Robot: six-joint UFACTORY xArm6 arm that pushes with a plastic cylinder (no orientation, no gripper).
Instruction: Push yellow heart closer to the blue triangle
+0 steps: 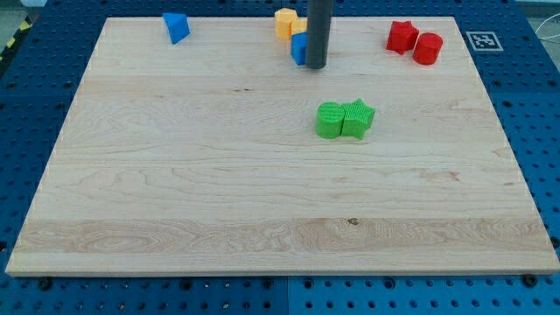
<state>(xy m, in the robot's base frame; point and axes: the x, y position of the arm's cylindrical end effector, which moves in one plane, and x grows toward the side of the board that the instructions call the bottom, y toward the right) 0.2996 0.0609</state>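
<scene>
Beside blue block; my tip (316, 66).

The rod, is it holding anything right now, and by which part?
Nothing is held; I only push. My tip stands at the right side of a blue block, below the yellow blocks; contact can't be told.

The blue triangle (176, 27) lies flat on the wooden board near the view's top left corner, a wedge with its point toward the view's bottom, standing alone and well apart from the other blocks. The yellow heart (285, 21) sits at the view's top edge near the middle, well to the view's right of the triangle; only its left part shows, the rest hidden behind my rod, so its outline is hard to make out
</scene>
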